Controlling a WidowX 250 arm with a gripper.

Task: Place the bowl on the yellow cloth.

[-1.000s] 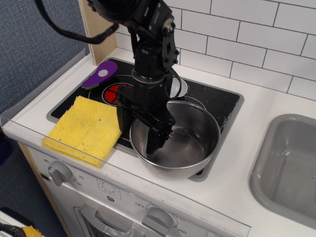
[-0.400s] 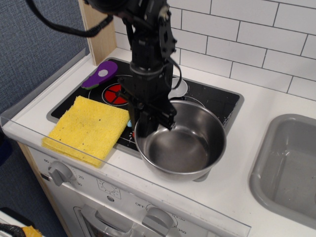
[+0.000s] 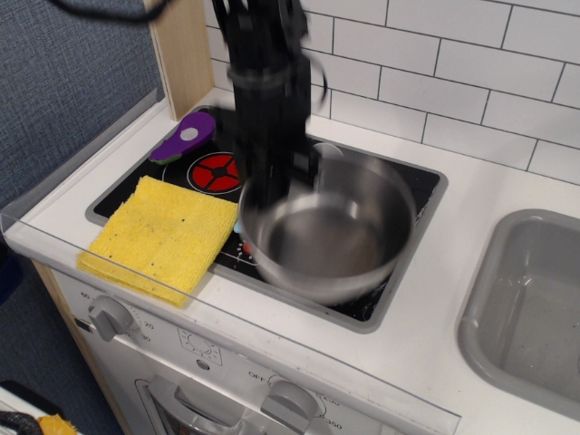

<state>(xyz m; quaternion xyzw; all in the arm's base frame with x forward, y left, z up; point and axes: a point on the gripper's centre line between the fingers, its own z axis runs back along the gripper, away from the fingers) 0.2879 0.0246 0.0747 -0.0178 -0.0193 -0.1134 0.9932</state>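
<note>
Observation.image: black gripper clamped on the shiny round steel bowl's rim, lifting; next, carry toward the left edge onto the square yellow cloth.

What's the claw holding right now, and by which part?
The claw holds the bowl by the left side of its rim. The bowl looks lifted and motion-blurred, to the right of the yellow cloth.

Shiny steel bowl, spongy matt yellow cloth, glossy black stovetop, glazed white tiles
</note>
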